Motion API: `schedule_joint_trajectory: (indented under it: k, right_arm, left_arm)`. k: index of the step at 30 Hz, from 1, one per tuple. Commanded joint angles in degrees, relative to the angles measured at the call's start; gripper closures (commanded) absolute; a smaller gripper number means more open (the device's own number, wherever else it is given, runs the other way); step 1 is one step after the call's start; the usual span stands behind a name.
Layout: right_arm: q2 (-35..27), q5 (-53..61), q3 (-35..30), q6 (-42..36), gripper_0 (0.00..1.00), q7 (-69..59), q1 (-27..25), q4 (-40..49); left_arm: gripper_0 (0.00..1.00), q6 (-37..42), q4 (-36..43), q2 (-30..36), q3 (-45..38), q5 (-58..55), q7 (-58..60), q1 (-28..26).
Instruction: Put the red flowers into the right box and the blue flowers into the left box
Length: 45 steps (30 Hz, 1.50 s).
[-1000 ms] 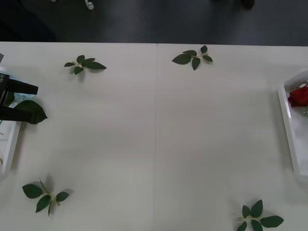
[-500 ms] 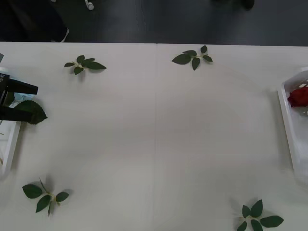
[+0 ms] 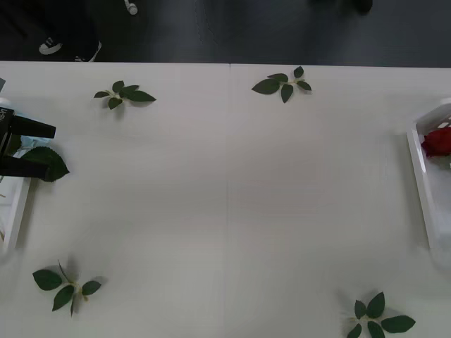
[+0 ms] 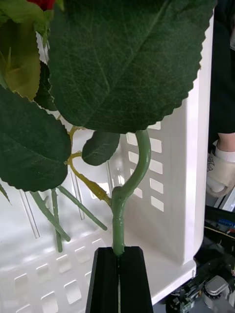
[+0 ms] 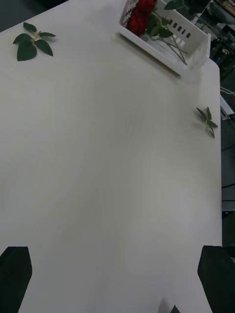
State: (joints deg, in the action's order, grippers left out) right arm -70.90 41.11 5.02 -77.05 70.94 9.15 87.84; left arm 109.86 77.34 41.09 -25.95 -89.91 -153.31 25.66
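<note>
Not seeing anything shifting on the table [image 3: 225, 211] since a second ago, just a shoe [image 3: 49, 46] creeping in along the far edge. Holding the last of the red flowers [image 4: 142, 161] by the stem over the right box [image 4: 193, 161], right gripper [image 4: 118, 279] clamped tight on it, so probably worth lowering until the leaves are sitting among the roses already in there, then letting go. Left gripper [image 3: 25, 148] hanging over the left box [image 3: 14, 211], fingers spread apart, holding nothing.

Left pincer [image 3: 25, 146] spread wide; right pincer [image 4: 118, 264] apparently clamped tight together.
</note>
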Motion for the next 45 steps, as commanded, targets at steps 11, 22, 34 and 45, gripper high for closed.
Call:
schedule_joint_trajectory:
  k: [11,22,34,45]
  right_arm:
    - [-1.5,-1.2,-1.2,5.3,0.34,4.8,1.4,0.3]
    - [-1.5,-0.8,-1.2,7.6,0.33,5.7,1.4,2.4]
    - [-2.1,16.4,-7.7,13.5,0.33,12.9,1.4,9.9]
    - [-0.1,38.3,-7.0,22.5,0.33,26.8,1.3,26.7]
  left_arm:
    - [0.00,0.1,1.6,1.8,-0.7,-0.4,-1.7,1.2]
    - [0.00,0.1,1.6,1.8,-0.7,-0.4,-1.7,1.2]
    - [0.00,0.1,1.6,1.8,-0.7,-0.4,-1.7,1.2]
    - [0.00,0.1,1.6,1.8,-0.7,-0.4,-1.7,1.2]
